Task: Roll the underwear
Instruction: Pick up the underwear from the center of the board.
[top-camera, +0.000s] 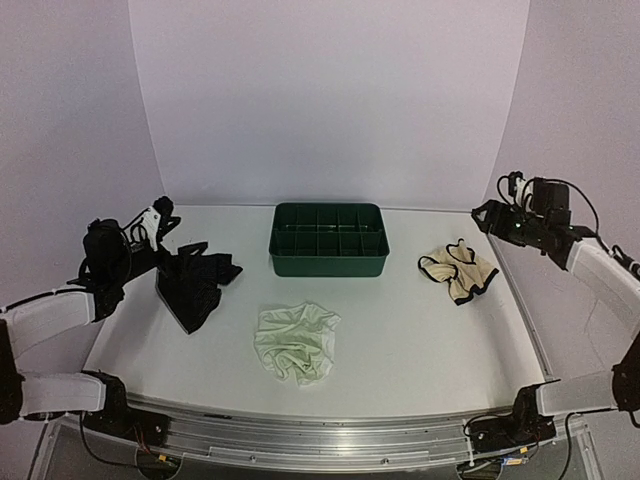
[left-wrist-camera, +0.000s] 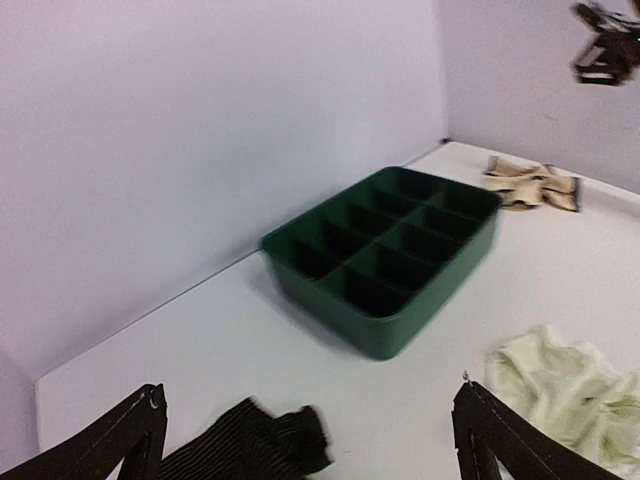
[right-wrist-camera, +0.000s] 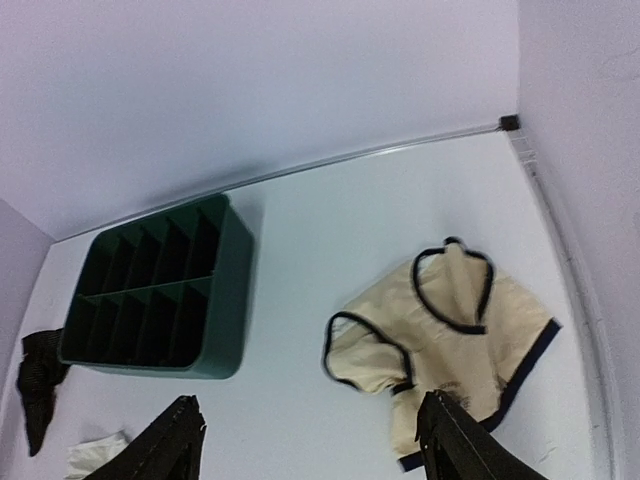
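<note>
Three underwear pieces lie apart on the white table. The black striped one (top-camera: 195, 282) (left-wrist-camera: 240, 445) is crumpled at the left, just below and in front of my left gripper (top-camera: 163, 228) (left-wrist-camera: 310, 395), which is open and holds nothing. The pale mint one (top-camera: 296, 342) (left-wrist-camera: 565, 395) sits bunched at front centre. The cream one with dark edging (top-camera: 458, 270) (right-wrist-camera: 450, 340) lies spread at the right, under my right gripper (top-camera: 492, 215) (right-wrist-camera: 310, 402), which hovers above it, open and holding nothing.
A dark green compartmented tray (top-camera: 330, 262) (left-wrist-camera: 400, 325) (right-wrist-camera: 235, 300) stands at the back centre, between the two arms. White walls close the table at the back and both sides. The table's right edge (right-wrist-camera: 560, 230) runs close to the cream piece.
</note>
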